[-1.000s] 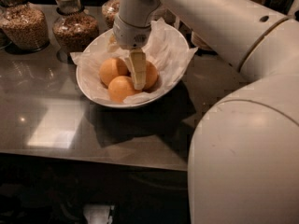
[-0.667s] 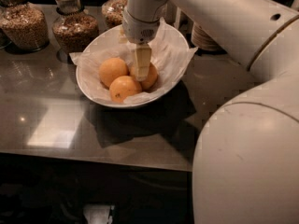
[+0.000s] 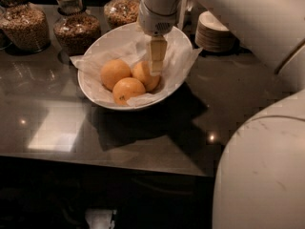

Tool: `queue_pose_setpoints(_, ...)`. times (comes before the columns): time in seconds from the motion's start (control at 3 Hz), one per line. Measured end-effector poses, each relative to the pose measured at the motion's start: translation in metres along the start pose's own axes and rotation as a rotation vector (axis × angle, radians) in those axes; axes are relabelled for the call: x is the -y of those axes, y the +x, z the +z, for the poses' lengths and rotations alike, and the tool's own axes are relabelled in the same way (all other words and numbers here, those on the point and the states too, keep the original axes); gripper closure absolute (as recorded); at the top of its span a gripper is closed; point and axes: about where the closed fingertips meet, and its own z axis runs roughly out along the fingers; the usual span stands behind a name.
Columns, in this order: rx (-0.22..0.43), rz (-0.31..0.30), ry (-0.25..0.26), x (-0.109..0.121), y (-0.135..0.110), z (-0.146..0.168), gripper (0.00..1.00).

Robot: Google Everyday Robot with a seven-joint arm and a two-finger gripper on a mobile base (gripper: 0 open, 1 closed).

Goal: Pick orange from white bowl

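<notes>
- Gripper (image 3: 156,69) hangs tip-down over the right half of the bowl (image 3: 88,87), its pale tip just above the orange (image 3: 143,78). It is wide open.
- Below the tip, the orange is a round fruit with a dull yellowish-orange peel, paler than its two neighbours. It sits in the bowl, and the gripper hides its right edge.
- Far left of the gripper and behind the bowl, three lidded glass jars (image 3: 76,27) of brown dry goods stand in a row on the dark glossy counter (image 3: 57,128).
- Left of the gripper, the back fruit (image 3: 116,73) lies in the bowl just beside the orange.
- Below and left of the tip, the front fruit (image 3: 127,90) lies against both of the others and is nearest the bowl's front rim.
- Crumpled white paper (image 3: 183,61) lines the bowl and rises around the gripper, spilling over the rim to its right.
- Right of the gripper, a stack of white plates (image 3: 214,32) stands clear of the bowl.
- The white arm (image 3: 238,13) comes in from the upper right, and the robot's body (image 3: 262,175) fills the lower right corner.
- A second ago the tip was down among the fruit, against the orange. It has since risen clear. All three fruits lie about as they did, and the plates, which the arm covered then, now show.
</notes>
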Motion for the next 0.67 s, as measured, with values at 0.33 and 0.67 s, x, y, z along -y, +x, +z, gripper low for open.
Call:
queue_pose_setpoints(0.33, -0.009, 0.008, -0.021, -0.0052, 0.0046, 0.0050, 0.10)
queue_pose_setpoints(0.67, -0.009, 0.006, -0.049, -0.0120, 0.0060, 0.0108, 0.11)
